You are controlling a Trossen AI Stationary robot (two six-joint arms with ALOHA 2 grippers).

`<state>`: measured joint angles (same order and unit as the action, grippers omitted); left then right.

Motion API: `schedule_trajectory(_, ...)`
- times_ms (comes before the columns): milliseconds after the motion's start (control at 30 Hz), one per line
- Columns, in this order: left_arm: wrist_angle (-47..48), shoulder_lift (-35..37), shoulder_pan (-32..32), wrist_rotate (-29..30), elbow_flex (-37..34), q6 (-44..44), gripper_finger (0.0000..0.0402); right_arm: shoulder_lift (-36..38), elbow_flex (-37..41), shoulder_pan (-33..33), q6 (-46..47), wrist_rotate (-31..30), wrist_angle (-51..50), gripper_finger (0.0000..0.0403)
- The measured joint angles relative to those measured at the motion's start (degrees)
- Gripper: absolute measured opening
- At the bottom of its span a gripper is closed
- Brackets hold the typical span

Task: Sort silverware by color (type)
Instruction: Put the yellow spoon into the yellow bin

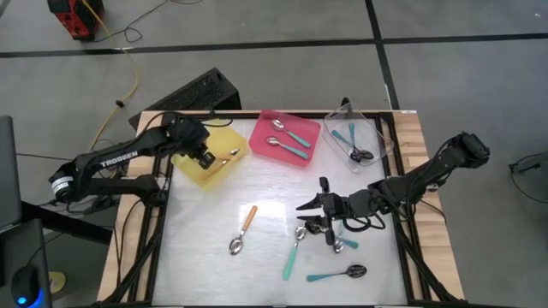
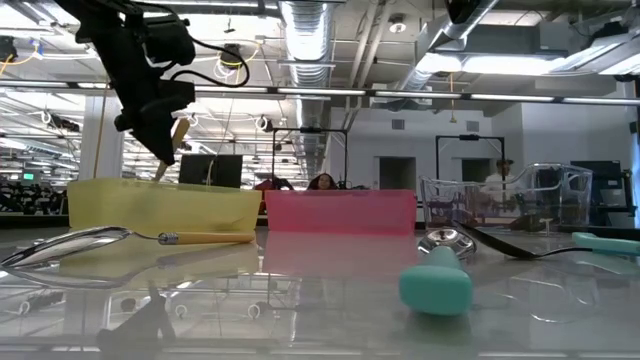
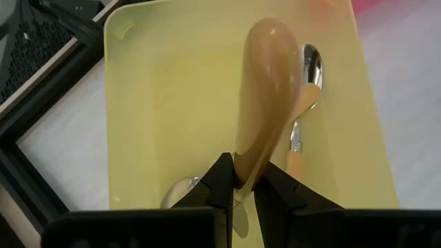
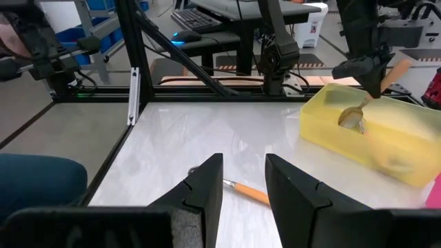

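Left end effector (image 3: 240,184) pinching an orange spoon (image 3: 265,89), dangling it over the yellow tray (image 1: 199,171) for dropping beside its matches (image 3: 304,103). Right end effector (image 4: 242,180) hovering spread above the tabletop (image 1: 214,218), holding still.

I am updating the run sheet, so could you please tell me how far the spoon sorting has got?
Partly done. The pink tray holds two teal-handled spoons, the clear tray two more, and the yellow tray two orange spoons. In hand: the left end effector holds an orange-handled spoon above the yellow tray. Left on the table: an orange spoon and several teal ones near the open, empty right end effector.
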<state>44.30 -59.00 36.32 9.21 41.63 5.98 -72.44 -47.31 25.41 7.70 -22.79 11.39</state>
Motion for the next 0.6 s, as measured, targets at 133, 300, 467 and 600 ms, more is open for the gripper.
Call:
schedule_trajectory(133, -0.3, -0.1, 0.9, -0.8, 0.0, -0.4, 0.0021, 0.0, 0.0, 0.0, 0.0, 0.0, -0.3, 0.0134)
schedule_trajectory(300, -0.3, -0.1, 1.1, -1.9, 0.0, -1.2, 0.0021, 0.0, 0.0, 0.0, 0.0, 0.0, -0.3, 0.0134)
schedule_trajectory(467, 0.1, -0.1, 1.1, -2.6, 0.0, -1.2, 0.0021, 0.0, 0.0, 0.0, 0.0, 0.0, -0.7, 0.0134)
schedule_trajectory(600, 0.3, -0.1, 1.1, -2.8, 0.0, -1.2, 0.0021, 0.0, 0.0, 0.0, 0.0, 0.0, -0.9, 0.0134)
